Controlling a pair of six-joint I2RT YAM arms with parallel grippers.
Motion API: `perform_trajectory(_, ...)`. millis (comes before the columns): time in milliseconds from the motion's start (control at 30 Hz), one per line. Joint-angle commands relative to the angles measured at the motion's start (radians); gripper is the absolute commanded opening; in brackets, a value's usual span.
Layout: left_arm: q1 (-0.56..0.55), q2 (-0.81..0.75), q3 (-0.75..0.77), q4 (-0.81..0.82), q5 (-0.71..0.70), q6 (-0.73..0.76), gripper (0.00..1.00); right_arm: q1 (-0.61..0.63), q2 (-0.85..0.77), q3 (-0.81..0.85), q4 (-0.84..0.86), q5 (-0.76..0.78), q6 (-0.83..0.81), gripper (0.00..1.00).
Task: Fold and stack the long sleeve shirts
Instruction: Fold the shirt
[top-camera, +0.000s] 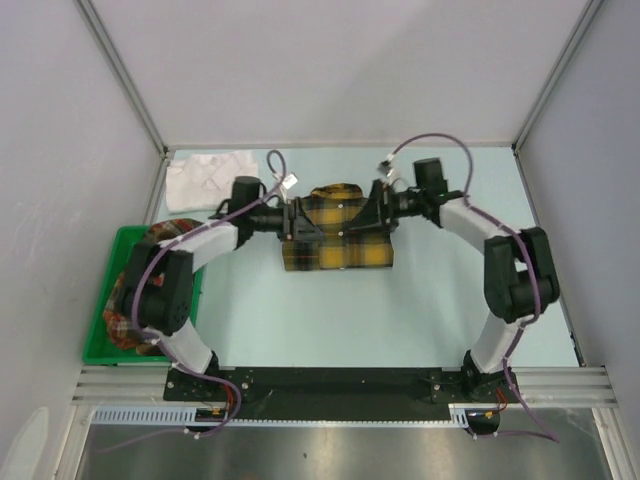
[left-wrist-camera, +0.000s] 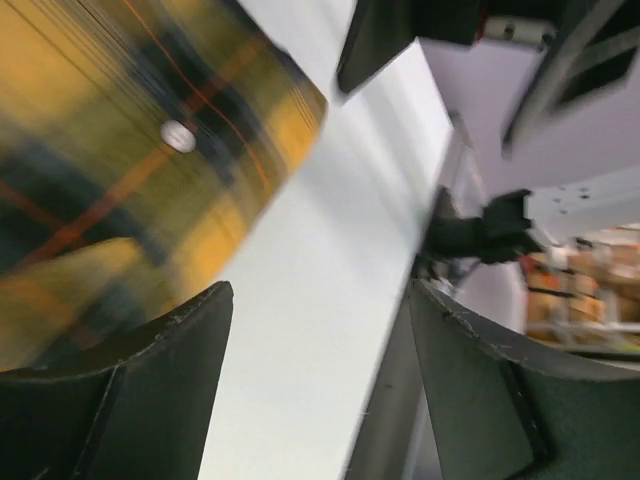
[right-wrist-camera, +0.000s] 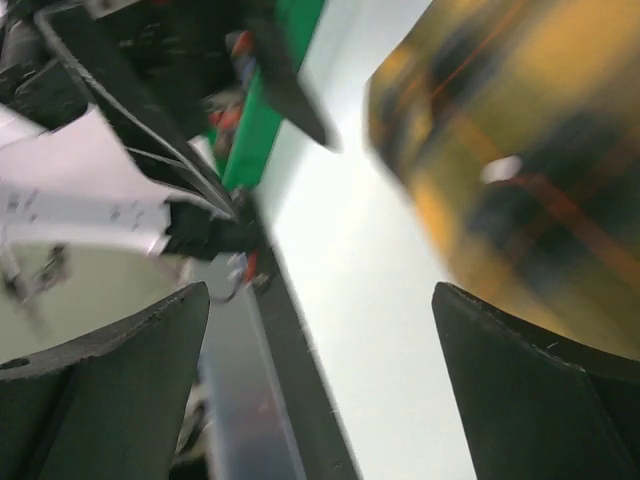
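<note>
A yellow-and-black plaid shirt (top-camera: 335, 245) lies folded in the middle of the table. My left gripper (top-camera: 298, 222) is over its left edge and my right gripper (top-camera: 368, 215) over its upper right part. In the left wrist view the left gripper (left-wrist-camera: 320, 300) is open with only bare table between its fingers, and the blurred plaid shirt (left-wrist-camera: 130, 150) lies up and to the left. The right gripper (right-wrist-camera: 320, 300) is open too, holding nothing, with the plaid shirt (right-wrist-camera: 520, 160) off to the right. A white shirt (top-camera: 208, 175) lies folded at the back left. A red-orange plaid shirt (top-camera: 118, 328) sits in the bin.
A green plastic bin (top-camera: 100, 350) stands at the table's left edge, partly under the left arm. White walls close the table in at the back and sides. A metal rail (top-camera: 340, 380) with the arm bases runs along the near edge.
</note>
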Motion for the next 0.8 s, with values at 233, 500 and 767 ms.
perform_trajectory(233,0.077,0.429,-0.020,0.259,-0.105,-0.305,0.76,-0.021,0.470,0.066,0.268,-0.014,0.222,1.00)
perform_trajectory(500,0.153,0.303,-0.009,0.048,0.037,-0.105,0.73,-0.119,0.392,0.148,-0.039,-0.055,0.034,1.00)
perform_trajectory(767,0.031,0.348,0.259,0.141,0.009,-0.174,0.71,-0.031,0.436,0.310,0.175,-0.071,0.208,0.90)
